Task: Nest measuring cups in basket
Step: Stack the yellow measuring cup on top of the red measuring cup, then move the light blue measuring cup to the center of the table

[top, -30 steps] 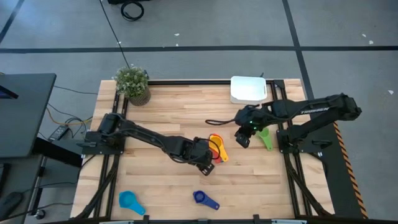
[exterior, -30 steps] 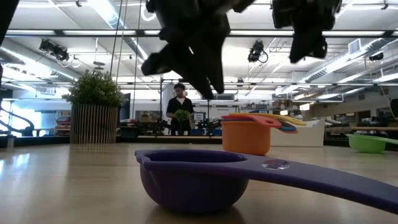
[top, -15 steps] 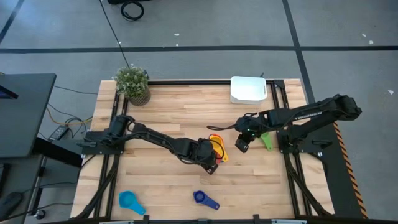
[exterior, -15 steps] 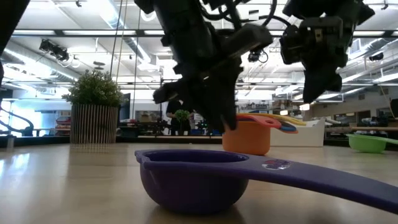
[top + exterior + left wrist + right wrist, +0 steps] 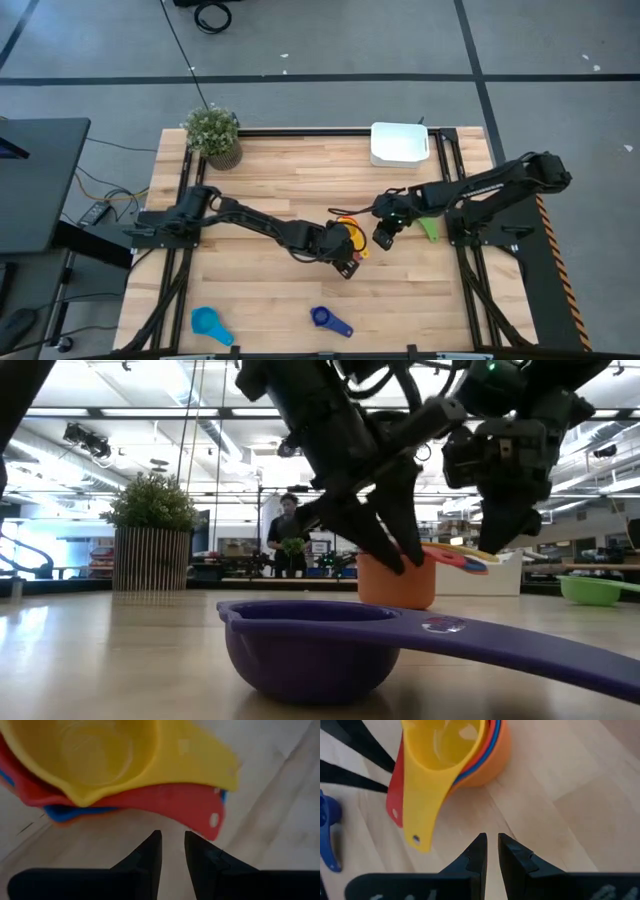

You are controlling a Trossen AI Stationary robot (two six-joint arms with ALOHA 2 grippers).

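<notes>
While the nested stack of cups [image 5: 346, 238] sits mid-tabletop, well short of the white basket [image 5: 399, 143] at the far edge, its handles should be approached squarely by the empty, slightly parted left claw [image 5: 352, 261], with the nearly closed right claw [image 5: 383, 238] kept clear.

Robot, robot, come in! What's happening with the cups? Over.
Left gripper and right gripper flank the nested cup stack, both holding nothing. Basket holds no cups. Green cup, dark blue cup, light blue cup loose.
</notes>
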